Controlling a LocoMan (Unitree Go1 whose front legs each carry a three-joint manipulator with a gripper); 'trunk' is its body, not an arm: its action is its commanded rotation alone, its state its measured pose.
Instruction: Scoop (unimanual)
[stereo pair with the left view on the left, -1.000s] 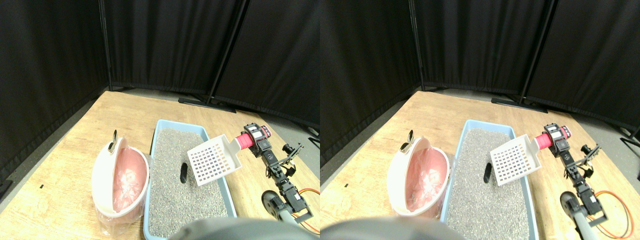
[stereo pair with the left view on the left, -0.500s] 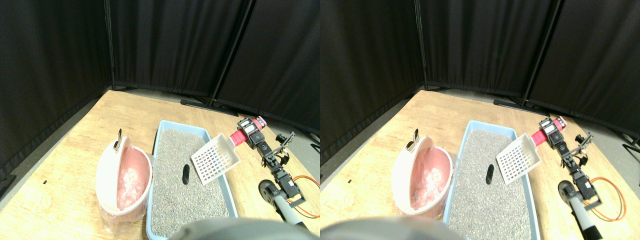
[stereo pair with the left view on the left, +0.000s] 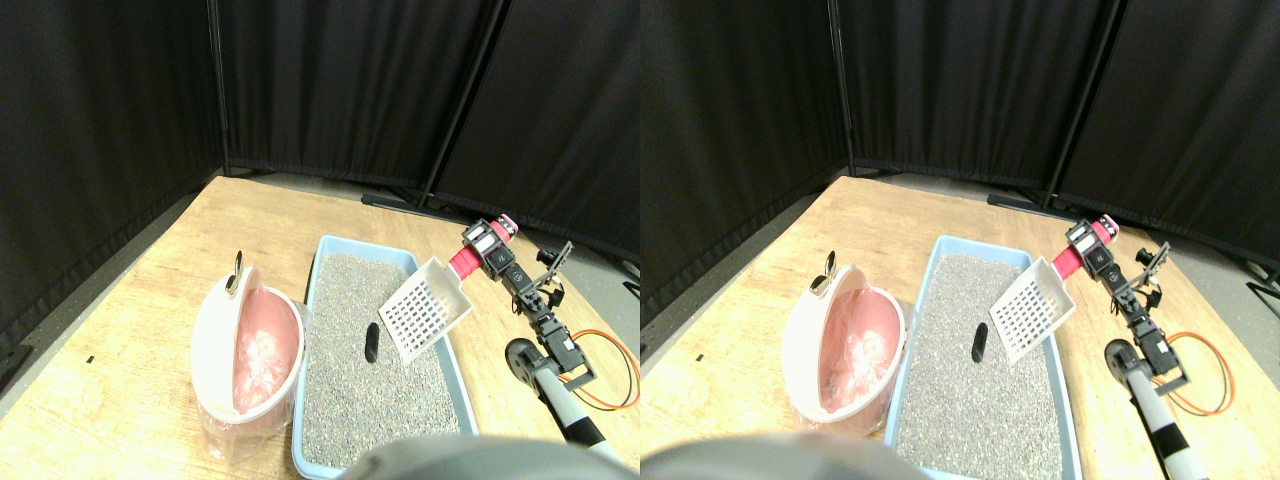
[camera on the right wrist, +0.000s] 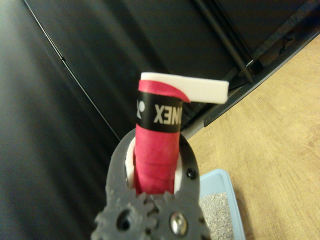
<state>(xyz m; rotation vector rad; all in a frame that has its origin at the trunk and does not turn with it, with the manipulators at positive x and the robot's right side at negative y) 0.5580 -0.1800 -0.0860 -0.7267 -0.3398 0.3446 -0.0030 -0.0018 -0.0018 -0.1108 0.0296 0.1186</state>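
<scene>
- stereo pair view: right gripper clamped on the red wrapped handle of the white slotted scoop, so narrow, holding the tool.
- scoop head slanting down and away from the gripper, lower edge just above the grey litter, apparently not yet dug in; tilted this way probably to let the front lip enter the grains first.
- dark lump lying on the litter just beyond the scoop's lower edge, on the side away from the gripper; judged the thing to be lifted, apart from the scoop for now.
- blue litter tray beneath and ahead of the gripper, its near rim passing under the scoop.
- pink-lined bin with its lid tipped up, further out past the tray from the gripper; likely set open to receive the lump.
- orange cable looping on the wooden floor behind the gripper, beside the arm.
- wrist view: red handle gripped between the dark jaw frames, white end of the scoop standing beyond it.
- corner of the blue tray with litter visible past the jaw, black curtain further off.
</scene>
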